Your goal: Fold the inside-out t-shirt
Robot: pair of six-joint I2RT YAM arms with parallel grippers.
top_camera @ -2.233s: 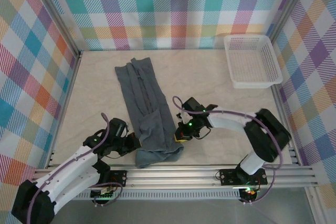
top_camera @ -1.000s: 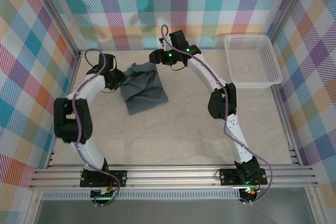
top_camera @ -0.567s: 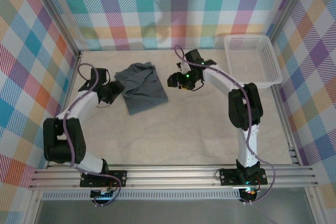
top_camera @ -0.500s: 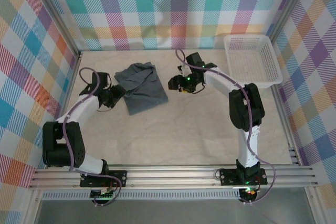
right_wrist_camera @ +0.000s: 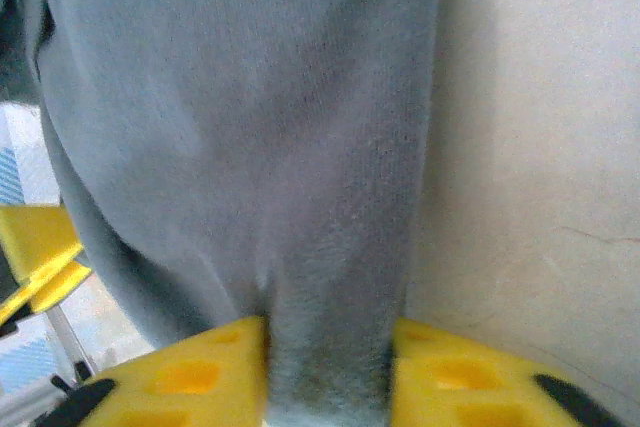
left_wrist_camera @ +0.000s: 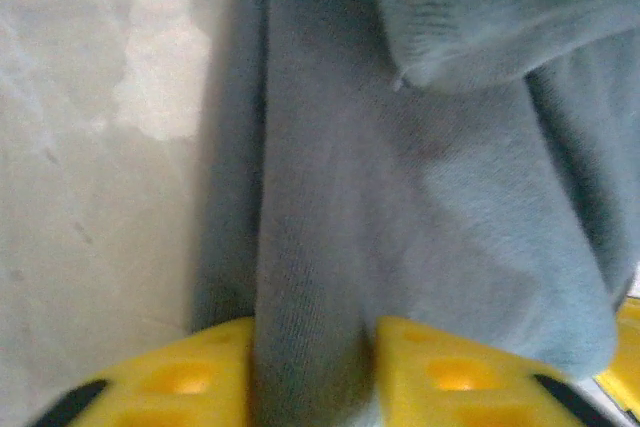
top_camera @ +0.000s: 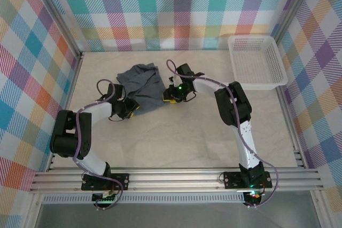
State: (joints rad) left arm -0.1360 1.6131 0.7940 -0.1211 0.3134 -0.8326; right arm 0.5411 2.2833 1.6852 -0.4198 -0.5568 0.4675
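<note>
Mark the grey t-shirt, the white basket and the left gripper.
dark slate-grey fabric t-shirt (top_camera: 143,84), top view, middle of bunched cloth
white plastic mesh basket (top_camera: 256,62), top view, bare floor
left gripper (left_wrist_camera: 312,372), left wrist view, between fingertips

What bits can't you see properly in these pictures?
- Top view: the t-shirt is bunched, so its sleeves and collar are lost in the folds, and its seams are too small to make out.
- Top view: the tips of the left gripper and right gripper are hidden by wrists and cloth.
- Both wrist views: the yellow fingers are cut off by the bottom edge, and cloth covers the pinch.
</note>
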